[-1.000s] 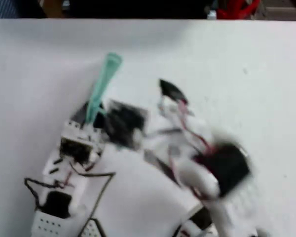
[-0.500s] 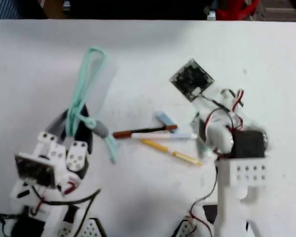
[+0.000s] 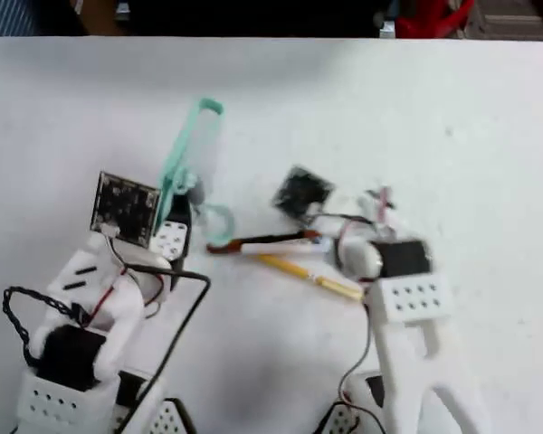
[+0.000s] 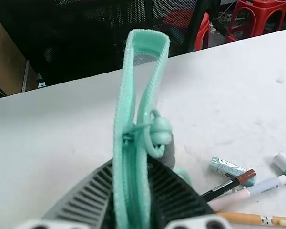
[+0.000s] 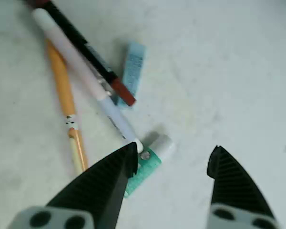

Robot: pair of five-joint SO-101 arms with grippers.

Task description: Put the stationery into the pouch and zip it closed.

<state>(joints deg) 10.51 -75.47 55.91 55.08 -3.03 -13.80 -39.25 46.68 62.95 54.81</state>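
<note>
My left gripper [image 4: 133, 193] is shut on the near end of the mint-green pouch [image 4: 133, 109], holding it on edge with its zip cord and bead [image 4: 158, 133] hanging at one side. From above, the pouch [image 3: 186, 155] stretches away from the left gripper [image 3: 176, 231]. My right gripper [image 5: 174, 150] is open just over the stationery: a black pen with a brown cap [image 5: 88, 59], a white pen [image 5: 78, 69], a yellow pencil [image 5: 66, 112], a blue eraser [image 5: 132, 67] and a green-and-white stick [image 5: 150, 157]. Nothing is between its fingers.
The pens [image 3: 267, 242] and pencil [image 3: 312, 276] lie in a loose pile mid-table, between the two arms. White table [image 3: 452, 117] stretches open behind and to the right. The table's far edge runs along the top, with red stools beyond it.
The right arm swung back from the far side and came down over the pens. The left arm shifted right and turned the pouch, which now stands narrow on edge.
</note>
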